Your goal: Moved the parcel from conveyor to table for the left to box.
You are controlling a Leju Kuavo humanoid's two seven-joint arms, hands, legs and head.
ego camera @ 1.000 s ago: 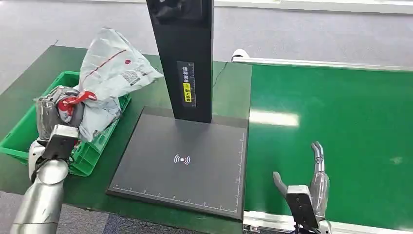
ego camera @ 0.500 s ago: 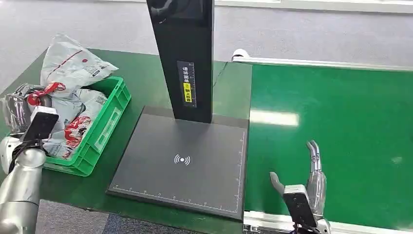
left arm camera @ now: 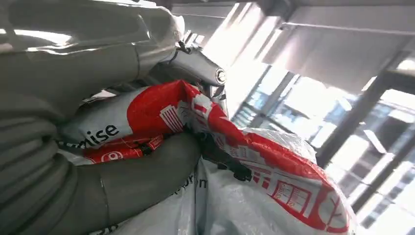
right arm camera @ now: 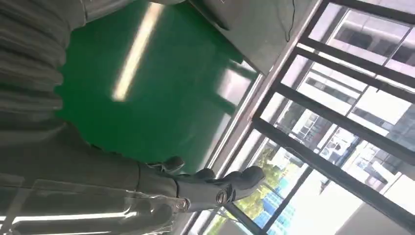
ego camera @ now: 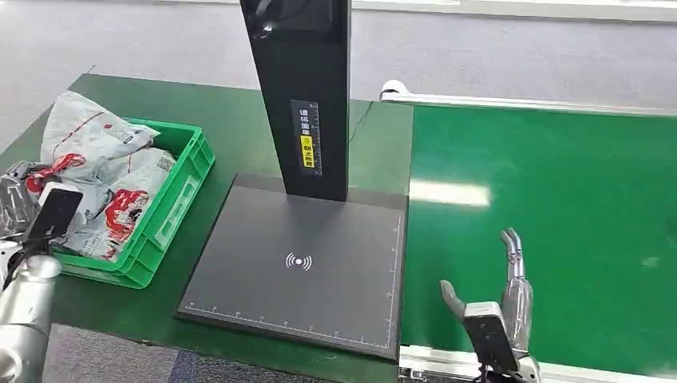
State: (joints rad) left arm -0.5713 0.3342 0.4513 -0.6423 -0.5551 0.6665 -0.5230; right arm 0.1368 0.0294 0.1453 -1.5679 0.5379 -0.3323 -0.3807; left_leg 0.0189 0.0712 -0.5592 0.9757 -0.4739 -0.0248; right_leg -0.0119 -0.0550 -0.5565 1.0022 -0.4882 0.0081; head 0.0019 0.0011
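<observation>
- Left hand point(ego camera: 20, 195) clenched on grey-and-red parcel point(ego camera: 96, 171), gripping its crumpled end.
- Parcel lying in green crate point(ego camera: 172, 211) on table point(ego camera: 239, 128).
- Right hand point(ego camera: 503, 307) released, fingers spread above conveyor point(ego camera: 559, 191).

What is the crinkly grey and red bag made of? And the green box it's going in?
The parcel looks like thin glossy plastic film: it crumples and shines where the left hand grips it. The green crate looks like hard moulded plastic, matte, with ribbed walls and slots. Neither can be confirmed by look alone.
</observation>
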